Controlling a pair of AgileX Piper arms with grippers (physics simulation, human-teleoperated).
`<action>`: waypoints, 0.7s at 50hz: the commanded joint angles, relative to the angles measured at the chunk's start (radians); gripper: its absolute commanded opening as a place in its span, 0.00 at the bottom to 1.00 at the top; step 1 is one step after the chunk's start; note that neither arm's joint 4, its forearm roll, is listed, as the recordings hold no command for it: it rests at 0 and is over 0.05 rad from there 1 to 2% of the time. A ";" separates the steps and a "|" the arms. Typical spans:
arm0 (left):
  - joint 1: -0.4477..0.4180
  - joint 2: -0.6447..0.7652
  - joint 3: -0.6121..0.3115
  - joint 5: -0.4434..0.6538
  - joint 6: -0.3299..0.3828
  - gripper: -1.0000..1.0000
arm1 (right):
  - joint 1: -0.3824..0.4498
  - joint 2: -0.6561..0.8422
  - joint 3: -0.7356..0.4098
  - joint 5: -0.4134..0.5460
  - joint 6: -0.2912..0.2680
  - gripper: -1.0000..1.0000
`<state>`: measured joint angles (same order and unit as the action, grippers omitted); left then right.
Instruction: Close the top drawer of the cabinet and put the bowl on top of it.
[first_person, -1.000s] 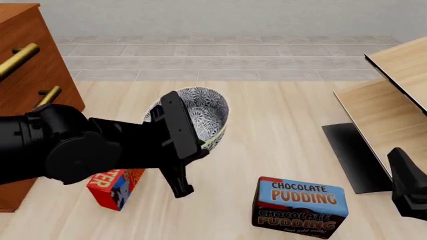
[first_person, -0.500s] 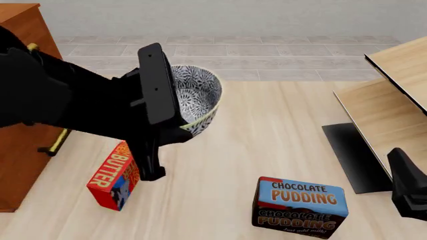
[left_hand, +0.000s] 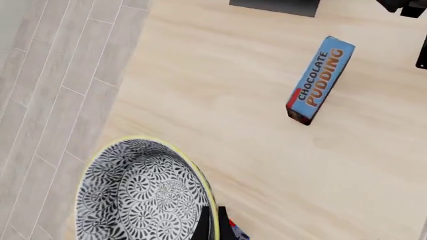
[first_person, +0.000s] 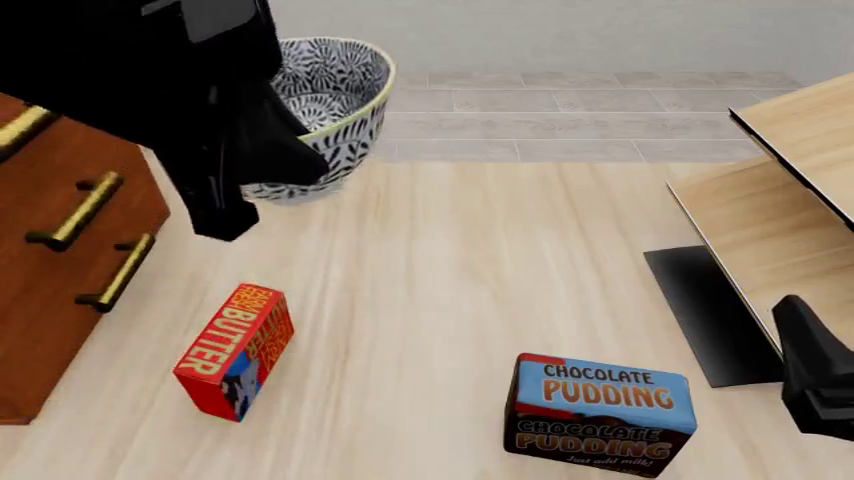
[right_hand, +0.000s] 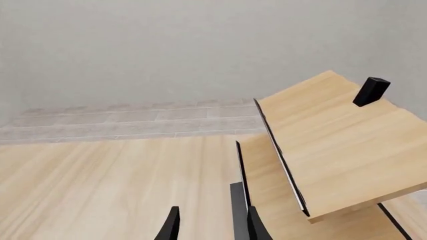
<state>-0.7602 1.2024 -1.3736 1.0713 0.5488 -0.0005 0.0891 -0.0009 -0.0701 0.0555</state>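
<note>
Bowl (first_person: 327, 100) held up off table, left gripper (first_person: 274, 130) clamped on its rim, near cabinet (first_person: 67, 250); we see it tilted in front view, mouth facing up and toward camera. Left wrist view shows patterned inside (left_hand: 137, 200) from above, pudding box (left_hand: 320, 80) edge-on. Front view alone shows whole butter box (first_person: 238, 352). Right gripper (right_hand: 210, 225) parted, holding nothing, near pale shelf (right_hand: 333, 145).

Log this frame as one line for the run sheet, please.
phase: carry | left gripper: shut on bowl, lifted beside cabinet | right gripper: open, idle | butter box, pudding box: on table
</note>
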 joint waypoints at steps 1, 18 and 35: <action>0.074 0.014 -0.145 0.114 -0.006 0.00 | 0.000 0.002 0.000 -0.002 -0.002 1.00; 0.249 0.024 -0.226 0.149 0.093 0.00 | -0.004 0.017 0.000 -0.012 -0.003 1.00; 0.422 0.032 -0.309 0.149 0.143 0.00 | -0.006 0.021 0.000 -0.012 -0.008 1.00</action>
<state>-0.4366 1.2370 -1.6353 1.2173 0.6535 -0.0059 0.1067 -0.0008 -0.0808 0.0502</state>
